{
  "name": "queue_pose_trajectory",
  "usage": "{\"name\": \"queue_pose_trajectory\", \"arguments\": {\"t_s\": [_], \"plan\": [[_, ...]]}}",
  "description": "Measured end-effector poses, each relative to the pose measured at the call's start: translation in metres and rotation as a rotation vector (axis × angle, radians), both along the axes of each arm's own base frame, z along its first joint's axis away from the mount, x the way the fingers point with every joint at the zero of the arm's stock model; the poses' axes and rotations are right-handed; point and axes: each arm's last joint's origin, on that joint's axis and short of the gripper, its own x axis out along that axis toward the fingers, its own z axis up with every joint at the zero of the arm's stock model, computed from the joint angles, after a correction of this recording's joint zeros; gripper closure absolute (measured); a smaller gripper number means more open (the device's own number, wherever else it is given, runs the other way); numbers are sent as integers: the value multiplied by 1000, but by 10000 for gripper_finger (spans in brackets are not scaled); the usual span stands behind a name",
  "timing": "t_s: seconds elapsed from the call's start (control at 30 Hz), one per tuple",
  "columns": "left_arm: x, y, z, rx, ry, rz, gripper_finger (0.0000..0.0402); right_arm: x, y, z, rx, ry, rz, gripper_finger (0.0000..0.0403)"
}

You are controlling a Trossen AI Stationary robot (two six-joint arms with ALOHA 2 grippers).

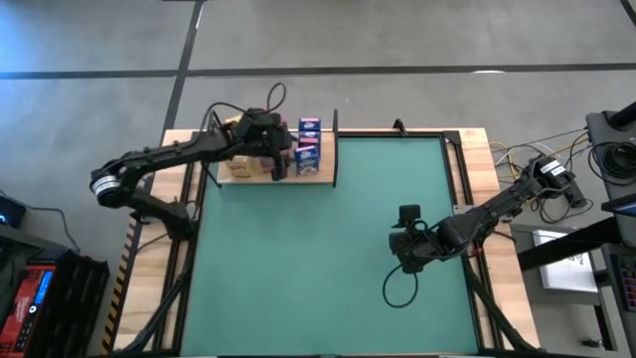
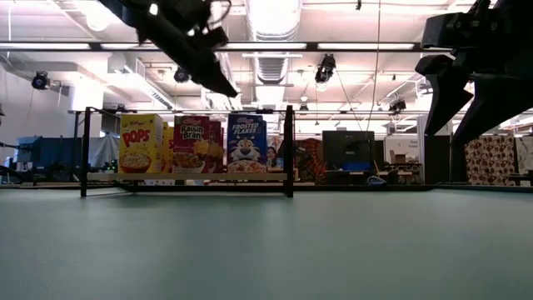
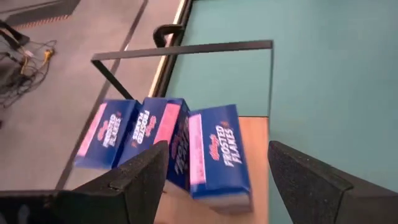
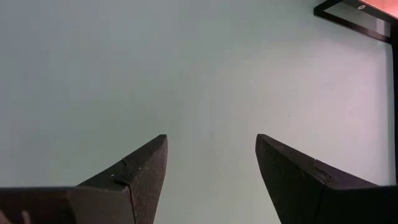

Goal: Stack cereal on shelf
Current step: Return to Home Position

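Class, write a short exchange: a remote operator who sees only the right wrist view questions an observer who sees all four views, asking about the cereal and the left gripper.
Operator: Past my open right gripper I see green mat and, in the upper right corner, part of a black frame with a reddish surface. Where is the cereal?
Observer: On the shelf. The low view shows a yellow box, a pink box and a blue box standing side by side on it.
Operator: Where is the left gripper?
Observer: The left gripper hangs above the three blue boxes, fingers open and holding nothing.
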Motion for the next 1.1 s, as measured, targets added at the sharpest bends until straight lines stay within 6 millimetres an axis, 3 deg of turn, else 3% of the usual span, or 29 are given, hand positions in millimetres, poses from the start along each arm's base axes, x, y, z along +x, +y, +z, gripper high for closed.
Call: {"name": "queue_pose_trajectory", "arguments": {"t_s": [0.17, 0.3, 0.53, 0.77, 1.1], "plan": [[-22, -18, 18, -96, -47, -1, 143, 0, 0, 0, 0, 0, 0, 170], [-33, -42, 15, -176, -109, -52, 143, 0, 0, 0, 0, 0, 0, 170], [-63, -97, -16, -289, -161, -141, 143, 0, 0, 0, 0, 0, 0, 170], [-98, -148, -42, -351, -353, -194, 143, 0, 0, 0, 0, 0, 0, 170], [-132, -196, -94, -359, -567, -272, 143, 0, 0, 0, 0, 0, 0, 170]]}}
